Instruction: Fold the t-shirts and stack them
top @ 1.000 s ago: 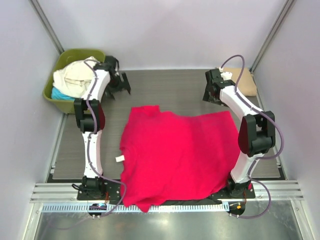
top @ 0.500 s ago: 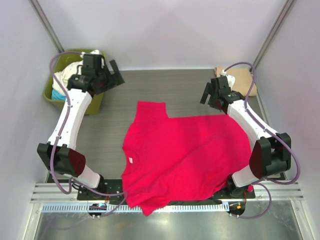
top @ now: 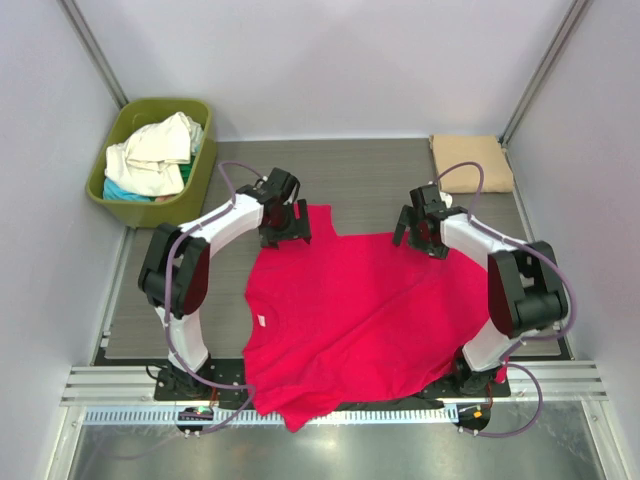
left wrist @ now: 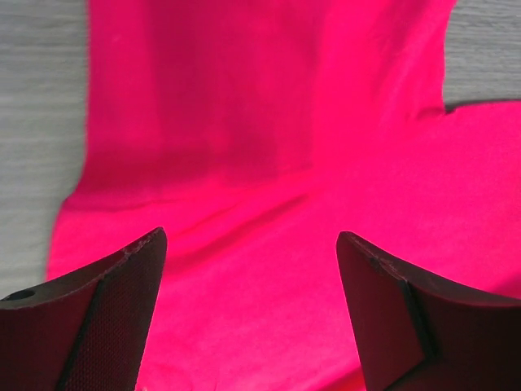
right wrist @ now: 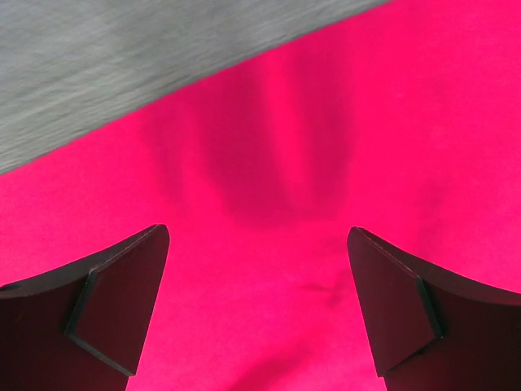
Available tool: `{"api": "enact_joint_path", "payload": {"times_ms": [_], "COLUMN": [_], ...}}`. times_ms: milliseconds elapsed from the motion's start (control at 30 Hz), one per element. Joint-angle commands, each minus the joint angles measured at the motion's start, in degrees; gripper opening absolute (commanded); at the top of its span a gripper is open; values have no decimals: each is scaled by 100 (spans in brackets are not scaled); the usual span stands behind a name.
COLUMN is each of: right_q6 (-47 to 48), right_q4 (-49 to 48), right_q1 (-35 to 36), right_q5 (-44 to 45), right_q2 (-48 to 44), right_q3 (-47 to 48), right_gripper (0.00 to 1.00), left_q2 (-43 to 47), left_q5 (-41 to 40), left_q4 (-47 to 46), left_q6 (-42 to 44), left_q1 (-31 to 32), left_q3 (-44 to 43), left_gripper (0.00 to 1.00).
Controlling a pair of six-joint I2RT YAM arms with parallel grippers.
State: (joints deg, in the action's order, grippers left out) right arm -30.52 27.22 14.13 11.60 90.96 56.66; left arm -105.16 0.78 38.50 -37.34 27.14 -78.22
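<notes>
As laid out on the desk [top: 360, 170], the stock counts as follows: one red t-shirt [top: 360, 310], spread flat across the middle with its near hem over the front edge; one tan t-shirt [top: 472, 162], folded, in the far right corner; one olive tub [top: 130, 205] at the far left holding a heap of cream-white cloth [top: 150, 155] over a sliver of teal cloth [top: 125, 190] – how many garments are in the heap cannot be told.

Tools, two. The left tool [top: 290, 225] is over the red shirt's far left sleeve, jaws wide apart, nothing between them. The right tool [top: 418, 232] is over the far right edge, jaws equally wide and empty. Contact with the cloth cannot be judged.

Change since half a second ago – the left arm has swung from above the tub down to the sleeve; the right tool has drawn slightly nearer; the shirt lies as before.
</notes>
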Motion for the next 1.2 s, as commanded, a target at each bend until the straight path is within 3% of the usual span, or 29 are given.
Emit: {"api": "enact_joint_path", "payload": {"times_ms": [0, 267, 467, 567, 667, 733, 800, 867, 933, 967, 1033, 1167], "right_q6": [-121, -42, 20, 29, -59, -146, -191, -270, -366, -462, -490, -420], "right_q4": [-419, -596, -429, -165, 212, 562, 705, 1021, 1206, 1189, 1154, 1075], "right_q1": [20, 11, 20, 11, 11, 2, 2, -7, -7, -7, 2, 11], "right_q5": [-236, -544, -886, -957, -1019, -1089, -1272, -1239, -1186, -1186, -1186, -1239], "right_q2": [518, 1555, 2408, 2917, 3583, 3954, 4394, 4754, 4835, 4809, 4686, 4370], "right_q3": [28, 652, 1688, 2584, 3726, 4701, 5326, 6248, 6811, 6858, 6849, 6586], "right_gripper": [97, 96, 96, 96, 96, 96, 96, 96, 96, 96, 96, 96], "left_q2": [-390, -1847, -2789, -3544, -4598, -5003, -4839, -4410, -4346, -4224, -3838, -2257], "left_q5": [63, -507, -790, -824, -807, -746, -536, -360, -341, -341, -437, -736], "left_q4": [-449, -46, 719, 1420, 2159, 2162, 1497, 620, 509, 622, 580, 413], "left_q6": [-107, 113, 359, 394, 508, 596, 553, 517, 753, 816, 921, 843], "left_q1": [20, -6, -488, -875, -1253, -1534, -1719, -1904, -1905, -1888, -1791, -1606], "left_q3": [-299, -1221, -2872, -4338, -7030, -7785, -7527, -6991, -7329, -7696, -7596, -6044], "left_gripper": [85, 83, 82, 82, 81, 79, 75, 77, 82, 86, 94, 100]}}
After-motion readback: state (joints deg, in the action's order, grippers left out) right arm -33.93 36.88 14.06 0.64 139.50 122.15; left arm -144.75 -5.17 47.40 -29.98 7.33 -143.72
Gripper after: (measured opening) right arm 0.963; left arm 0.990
